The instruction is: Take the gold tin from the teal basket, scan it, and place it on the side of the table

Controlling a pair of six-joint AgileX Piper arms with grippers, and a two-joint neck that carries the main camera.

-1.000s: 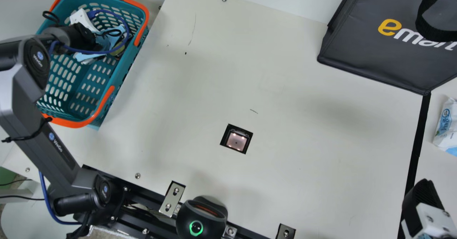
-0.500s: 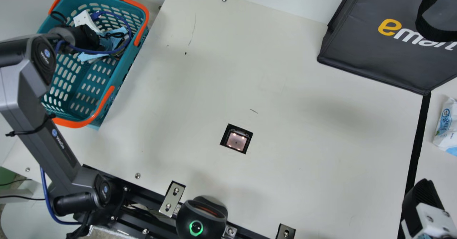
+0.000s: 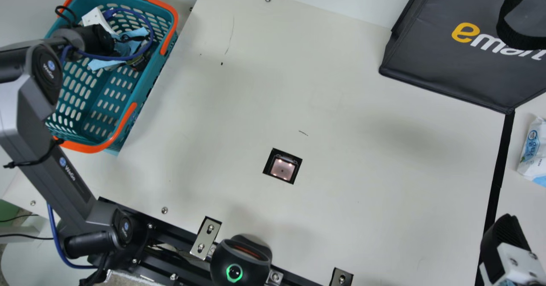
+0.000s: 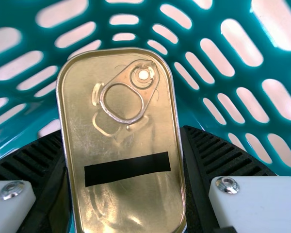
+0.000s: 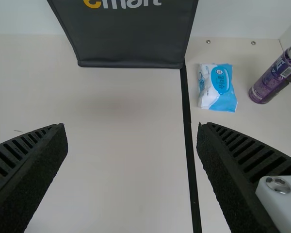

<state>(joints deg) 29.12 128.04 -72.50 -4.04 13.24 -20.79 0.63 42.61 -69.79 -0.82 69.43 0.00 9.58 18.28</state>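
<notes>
Gold tin [image 4: 131,145] is held b/w the fingers of the L gripper [image 4: 120,131], parted approx by the tin's width, w/ one finger against each long side. Both are inside the teal basket [image 3: 96,126], w/ its slotted wall just beyond the fingertips. R gripper [image 5: 132,126] is spread wide w/ nothing held, well apart from the tin.

Handling (est): prob fairly light for its size, stiff, not fragile; smooth metal, so slip or pivot is poss if gripped off-centre. Best held by the long side walls, nr the middle; the ring pull [image 4: 128,92] shouldn't be pinched or snagged on the basket.

Long axis is run roughly along the fingers, slightly canted. Ring-pull end is pointed outward, past the fingertips; black strip [image 4: 127,169] is set crosswise, nearer the palm. Lid face is turned to the wrist cam.

Next, prob: tin to be lifted clear of the rim, then carried from the L gripper's spot across to the scanner window [image 3: 282,169], w/ a code-bearing face turned to it
</notes>
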